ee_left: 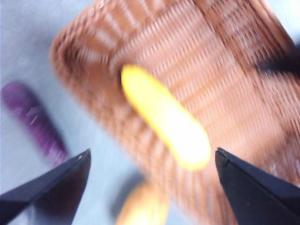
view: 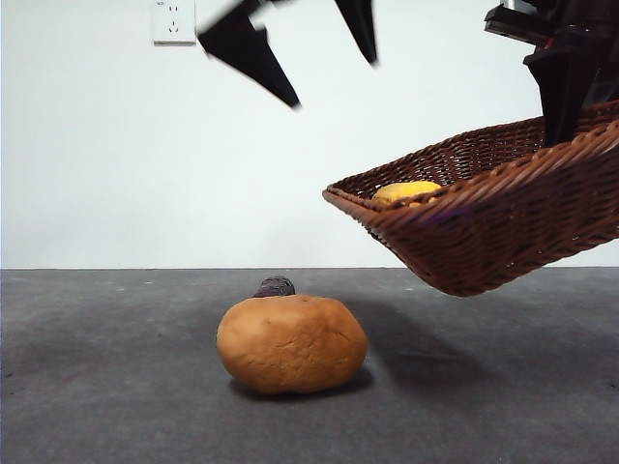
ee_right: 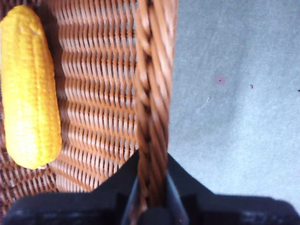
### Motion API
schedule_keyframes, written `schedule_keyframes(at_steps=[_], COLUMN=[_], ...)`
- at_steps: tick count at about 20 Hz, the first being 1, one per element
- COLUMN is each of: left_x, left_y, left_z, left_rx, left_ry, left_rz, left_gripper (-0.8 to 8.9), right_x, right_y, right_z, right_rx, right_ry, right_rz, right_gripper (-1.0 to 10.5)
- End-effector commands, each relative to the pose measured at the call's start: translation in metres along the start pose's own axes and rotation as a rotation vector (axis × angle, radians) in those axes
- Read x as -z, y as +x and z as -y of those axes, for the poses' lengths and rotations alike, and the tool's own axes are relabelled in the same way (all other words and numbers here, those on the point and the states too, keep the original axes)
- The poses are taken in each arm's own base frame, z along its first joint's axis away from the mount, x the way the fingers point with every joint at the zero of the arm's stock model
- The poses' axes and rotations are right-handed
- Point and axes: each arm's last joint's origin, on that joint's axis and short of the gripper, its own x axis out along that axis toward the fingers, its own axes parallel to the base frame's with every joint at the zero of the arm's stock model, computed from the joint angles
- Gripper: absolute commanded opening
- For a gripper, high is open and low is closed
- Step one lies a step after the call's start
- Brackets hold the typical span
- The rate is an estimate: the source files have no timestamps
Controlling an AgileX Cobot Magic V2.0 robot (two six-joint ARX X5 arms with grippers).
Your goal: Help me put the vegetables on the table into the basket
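Observation:
The brown wicker basket [view: 503,232] hangs tilted in the air above the table [view: 116,387], its low end toward the middle. My right gripper [view: 561,126] is shut on its braided rim [ee_right: 152,93]. The yellow piece [view: 406,190] lies inside the basket and also shows in the right wrist view [ee_right: 28,89] and the blurred left wrist view [ee_left: 164,117]. The large tan-orange lump [view: 290,343] sits on the table, with the small dark purple piece [view: 275,287] just behind it. My left gripper [view: 334,82] is open and empty, high above the lump, next to the basket's low end.
A white wall with a socket [view: 173,19] stands behind the table. The basket's shadow falls on the table to the right of the lump. Bare grey table shows beside the rim in the right wrist view [ee_right: 234,93].

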Motion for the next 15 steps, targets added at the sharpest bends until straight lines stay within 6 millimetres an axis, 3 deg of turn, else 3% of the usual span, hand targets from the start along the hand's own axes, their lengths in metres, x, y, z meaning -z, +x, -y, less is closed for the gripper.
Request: schedule_keyframes(at_steps=[1, 5, 10, 15], left_x=[0.009, 0.025, 0.034, 0.052], left_y=[-0.018, -0.025, -0.019, 0.005], left_z=[0.004, 0.01, 0.024, 0.025], left_rx=[0.001, 0.005, 0.033, 0.063], left_ry=[0.123, 0.164, 0.302, 0.435], left_rz=[-0.031, -0.157, -0.223, -0.326], left_gripper=[4.4, 4.4, 4.4, 4.47], right_x=[-0.001, -0.003, -0.002, 0.002], right_y=[0.001, -0.001, -0.008, -0.014], right_z=[-0.001, 0.013, 0.048, 0.072], right_rx=[-0.011, 0.009, 0.035, 0.05], right_ry=[-0.003, 0.035, 0.099, 0.152], right_rz=[0.012, 0.033, 0.028, 0.025], right_gripper=[-0.2, -0.2, -0.2, -0.2])
